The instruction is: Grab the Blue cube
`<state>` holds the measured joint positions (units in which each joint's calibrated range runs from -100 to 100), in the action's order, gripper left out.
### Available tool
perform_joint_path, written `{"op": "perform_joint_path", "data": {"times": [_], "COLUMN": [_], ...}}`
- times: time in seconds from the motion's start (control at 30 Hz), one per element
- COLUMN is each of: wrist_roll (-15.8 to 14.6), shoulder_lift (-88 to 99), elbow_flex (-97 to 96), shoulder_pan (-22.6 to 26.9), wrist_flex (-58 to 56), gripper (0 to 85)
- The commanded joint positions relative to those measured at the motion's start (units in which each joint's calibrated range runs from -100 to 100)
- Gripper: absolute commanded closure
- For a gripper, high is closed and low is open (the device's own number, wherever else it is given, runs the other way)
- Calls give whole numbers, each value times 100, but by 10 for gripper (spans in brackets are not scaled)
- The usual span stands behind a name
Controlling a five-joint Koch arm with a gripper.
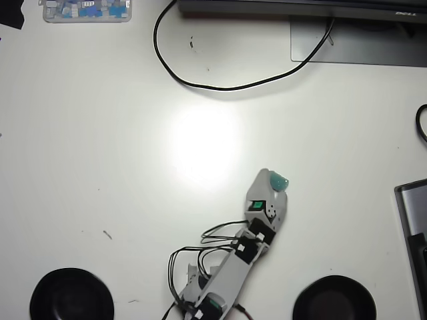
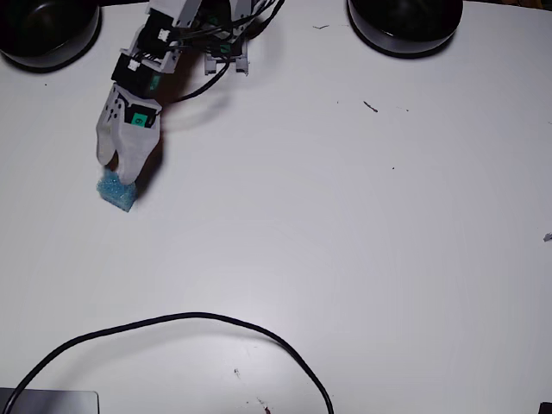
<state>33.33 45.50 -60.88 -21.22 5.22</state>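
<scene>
The Blue cube (image 2: 118, 193) lies flat on the white table at the left of the fixed view. The arm's grey body hides part of it in the overhead view, where only its teal edge (image 1: 279, 181) shows. My gripper (image 2: 116, 170) hangs right over the cube's near edge. Its two grey fingertips stand slightly apart, so it is open, and nothing is held between them. In the overhead view the gripper (image 1: 272, 179) points up and to the right, with its tip over the cube.
Two black bowls (image 1: 71, 294) (image 1: 333, 299) flank the arm's base. A black cable (image 1: 227, 87) loops across the far table toward a monitor stand (image 1: 353, 47). A clear plastic tray (image 1: 87, 10) sits in the overhead view's top left corner, and a dark device (image 1: 413, 233) at its right edge.
</scene>
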Motion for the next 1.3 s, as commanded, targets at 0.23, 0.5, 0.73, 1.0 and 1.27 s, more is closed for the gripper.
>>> {"op": "perform_joint_path", "data": {"times": [0.23,0.5,0.73,1.0,1.27], "wrist_roll": [1197,1441,1465,1509,1578], "shoulder_lift": [-1853,-2485,-3156,-4072,-4988], "elbow_flex": [-245,-647,-601,-418,-80], "shoulder_pan": [-337,-112,-24,-29,-44], "wrist_flex": [2571,2860,3156,3677,3981], "gripper": [387,386,384,384,383]}}
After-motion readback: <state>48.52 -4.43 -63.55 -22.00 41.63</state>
